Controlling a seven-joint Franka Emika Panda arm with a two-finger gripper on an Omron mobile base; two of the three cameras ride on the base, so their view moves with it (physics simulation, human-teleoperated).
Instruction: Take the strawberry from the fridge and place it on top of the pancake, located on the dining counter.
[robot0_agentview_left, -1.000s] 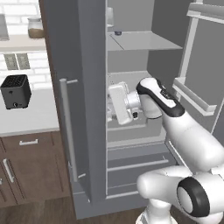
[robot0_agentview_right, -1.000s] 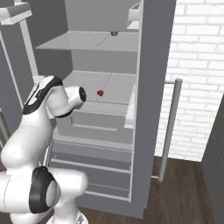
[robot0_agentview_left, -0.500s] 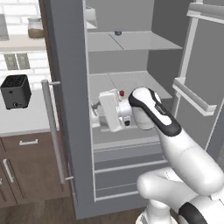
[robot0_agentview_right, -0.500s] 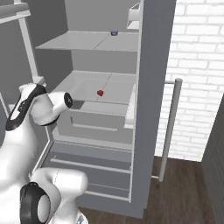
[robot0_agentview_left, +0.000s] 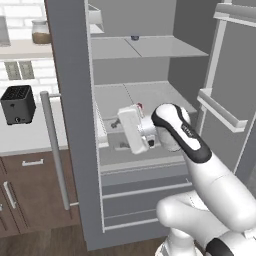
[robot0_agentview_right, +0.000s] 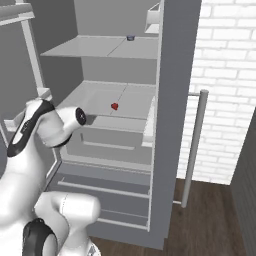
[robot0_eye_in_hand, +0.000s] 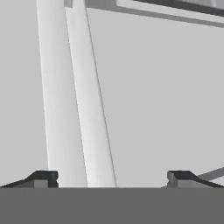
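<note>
Inside the grey fridge (robot0_agentview_right: 165, 125), a tiny rounded red strawberry (robot0_agentview_right: 114, 106) is seen on a smooth pale shelf, with the gripper (robot0_eye_in_hand: 111, 178) fingertips held wide apart.

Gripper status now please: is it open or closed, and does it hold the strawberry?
Gripper: open, holding nothing. The strawberry lies on the fridge shelf.

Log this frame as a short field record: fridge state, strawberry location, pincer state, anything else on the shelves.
fridge: doors open, shelves exposed
strawberry: resting on the middle shelf, untouched
pincer: open, empty, fingertips spread wide, facing pale fridge surfaces
pincer position: in front of the middle shelf, away from the strawberry, not touching it
small dark blue item: on the upper shelf
task progress: strawberry not yet grasped
</note>
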